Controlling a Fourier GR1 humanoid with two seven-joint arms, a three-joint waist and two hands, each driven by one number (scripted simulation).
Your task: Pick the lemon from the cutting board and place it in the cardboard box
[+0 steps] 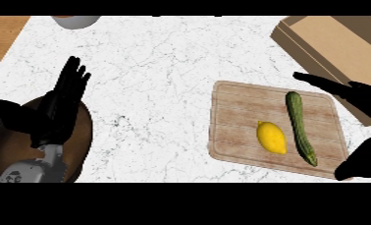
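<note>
A yellow lemon (272, 137) lies on the wooden cutting board (239, 116), at its lower middle. To the lemon's right a long green cucumber (299, 126) lies lengthwise on the same board. The cardboard box (330, 44) stands at the upper right, beyond the board. My right hand (340, 93) reaches in from the right edge, its fingers straight and spread above the board's upper right corner, apart from the lemon. The left hand (62, 103) rests open at the left, fingers pointing up.
A grey bowl (74, 21) shows partly at the top left edge. A dark brown round plate (83, 138) lies under my left forearm. The white marble counter (159, 71) spreads between the left hand and the board.
</note>
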